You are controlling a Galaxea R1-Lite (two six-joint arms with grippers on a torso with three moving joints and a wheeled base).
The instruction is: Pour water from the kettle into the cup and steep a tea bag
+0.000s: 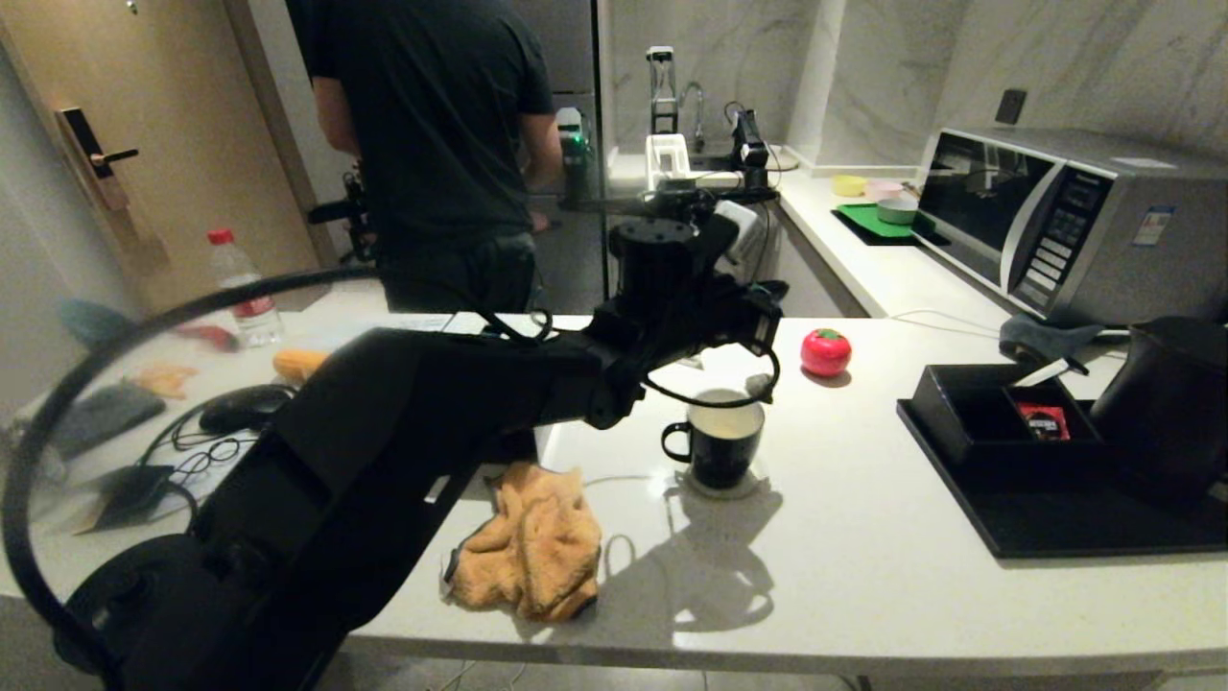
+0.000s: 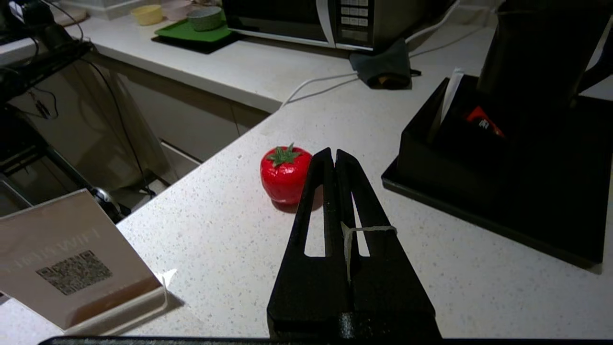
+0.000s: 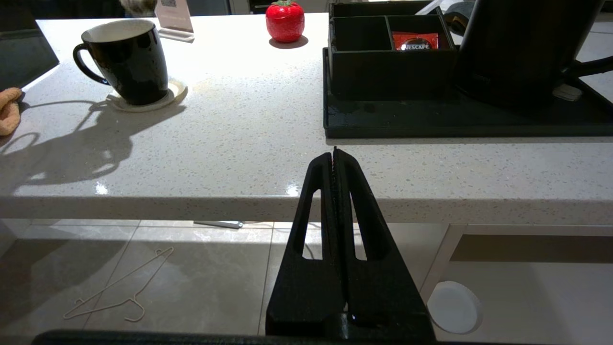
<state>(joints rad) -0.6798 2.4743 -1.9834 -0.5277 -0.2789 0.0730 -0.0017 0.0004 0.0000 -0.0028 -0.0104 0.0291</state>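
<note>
The left pincer (image 2: pixel 334 158), clenched on a thin white string, hangs over the black ceramic mug with white inside (image 1: pixel 718 443), mid-bench on a pale coaster. The large matte black kettle (image 1: pixel 1166 408), at three o'clock on the black tray (image 1: pixel 1055 523), looks heavy and rigid, best taken by its handle. The tea bag should be light and limp; the right pincer (image 3: pixel 334 155), clenched empty, waits off the bench's near edge.

Black cup (image 1: pixel 722 444) on coaster, kettle (image 1: pixel 1168 411) on tray

Cup (image 1: pixel 720 443) left of kettle (image 1: pixel 1166 408)
</note>
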